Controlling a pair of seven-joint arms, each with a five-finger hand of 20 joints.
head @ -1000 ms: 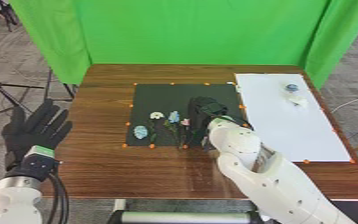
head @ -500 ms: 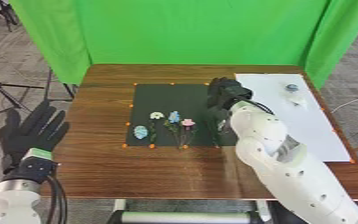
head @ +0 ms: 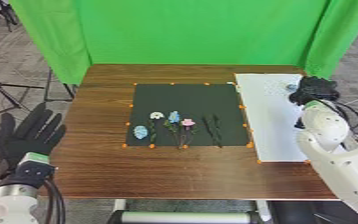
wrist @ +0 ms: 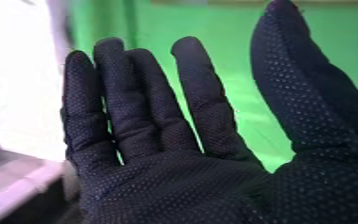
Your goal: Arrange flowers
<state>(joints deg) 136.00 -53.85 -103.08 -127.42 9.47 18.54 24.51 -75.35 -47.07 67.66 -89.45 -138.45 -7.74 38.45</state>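
Showing straight fingers & thumb apart, your black-gloved R hand (head: 316,91) is well R of the flat black mat (head: 184,96). Your black-gloved L hand (head: 24,134) is spread, well L of mat. On mat's near half, L to R: pale-blue oval bloom (head: 140,132), white flower (head: 156,115), blue flower (head: 174,117), pink flower (head: 188,122), thin dark stems (head: 217,131). Small blue-gray bloom (head: 292,87) is R of mat, on white sheet (head: 271,125).

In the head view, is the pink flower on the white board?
No, the pink flower lies on the black mat, beside a blue flower.
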